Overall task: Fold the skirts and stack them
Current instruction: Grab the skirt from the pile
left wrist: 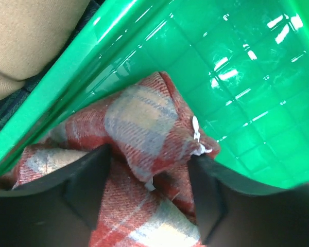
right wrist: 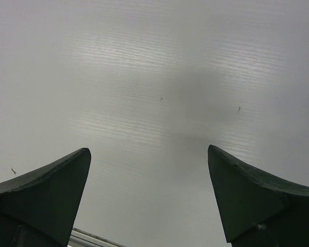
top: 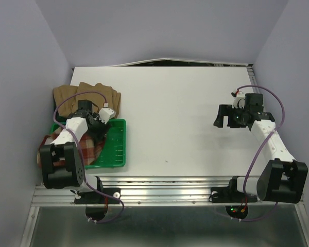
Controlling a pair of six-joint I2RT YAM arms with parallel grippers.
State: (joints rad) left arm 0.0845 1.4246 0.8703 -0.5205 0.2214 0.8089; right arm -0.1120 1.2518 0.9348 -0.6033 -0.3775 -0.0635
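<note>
White bench [top: 185, 118], lavender walls on three sides. Left claw [left wrist: 150, 154] is down inside the green tray [top: 119, 154] at the bench's left side, jaws set either side of a raised fold of the plaid skirt [left wrist: 139, 121]. Cloth touches both fingers [left wrist: 87, 188], but I can't tell whether it's actually clamped. The plaid is bunched in the tray's left half (the arm hides most of it from above). Tan skirts [top: 100, 95] sit piled on the bench just beyond the tray's far edge, outside the rim. Right claw [right wrist: 149, 152] hangs over bare bench on the right side, jaws spread wide, nothing between them, well apart from all the cloth.
</note>
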